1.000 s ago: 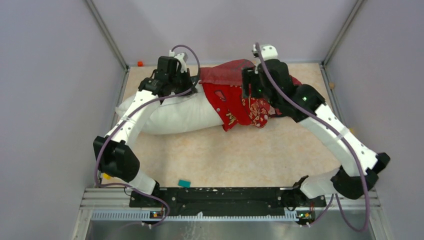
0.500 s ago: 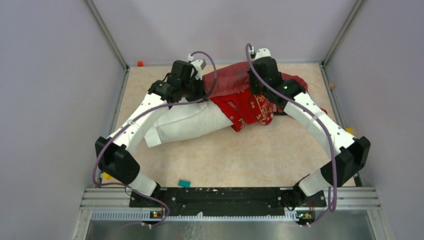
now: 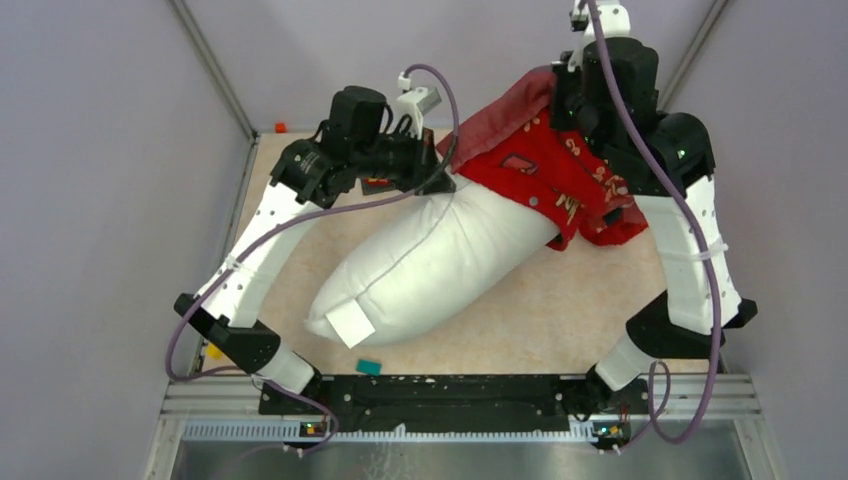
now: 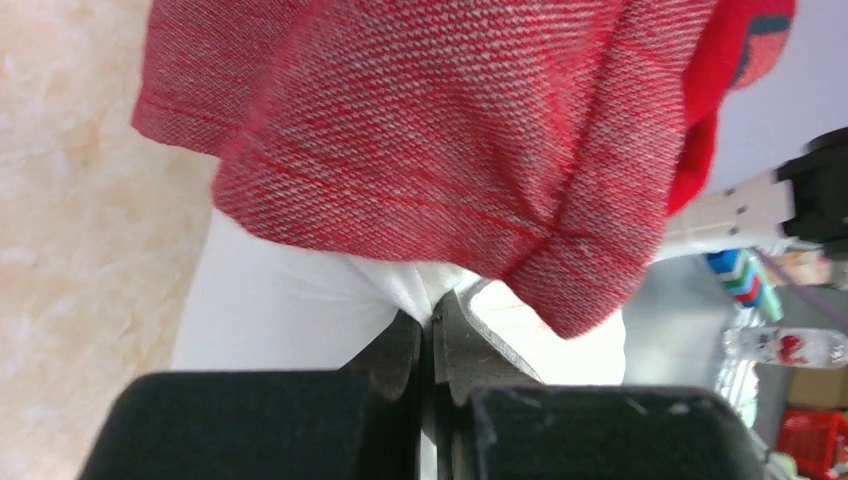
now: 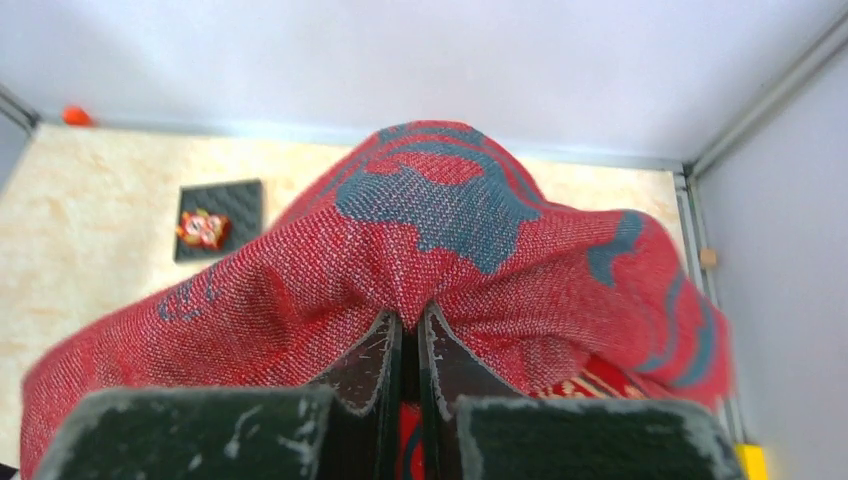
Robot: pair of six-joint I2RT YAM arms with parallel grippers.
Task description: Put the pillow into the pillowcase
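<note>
The white pillow [image 3: 430, 265] slants from the table's front left up toward the back right. Its raised far end sits inside the red printed pillowcase [image 3: 545, 170]. My left gripper [image 3: 440, 180] is at the case's mouth. In the left wrist view this gripper [image 4: 432, 312] is shut on a pinch of white pillow [image 4: 280, 310] fabric, just under the pillowcase [image 4: 430, 130] hem. My right gripper [image 3: 565, 100] is held high at the back. In its wrist view the right gripper [image 5: 410, 315] is shut on a fold of the pillowcase [image 5: 440, 240].
A small teal block [image 3: 369, 367] lies near the front edge, by the pillow's low corner. On the table at the back left lies a black foam square [image 5: 219, 220] with a red object on it. An orange bit [image 3: 280, 127] sits in the far left corner. Walls close in three sides.
My right gripper has shut on the pillowcase and lifted it up and back. The left gripper rose with the pillow's end. The pillow swung, its free end now toward the front left.
</note>
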